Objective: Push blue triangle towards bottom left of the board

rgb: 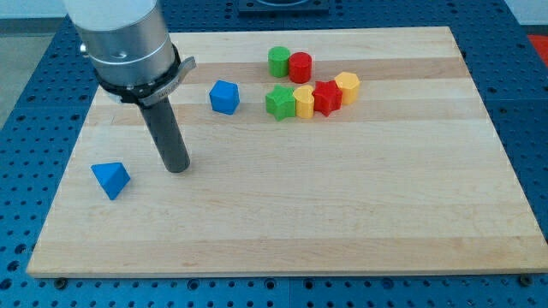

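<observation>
The blue triangle point(110, 180) lies near the board's left edge, in the lower left part of the wooden board point(342, 214). My tip point(177, 168) rests on the board to the right of the triangle, a short gap away and slightly higher in the view. It touches no block. The rod rises from the tip to the grey arm body at the view's top left.
A blue cube point(224, 97) sits above and right of my tip. Near the top centre is a cluster: a green cylinder point(279, 61), a red cylinder point(300, 67), a green star point(279, 103), a yellow block point(304, 102), a red block point(327, 97), a yellow hexagon point(347, 86).
</observation>
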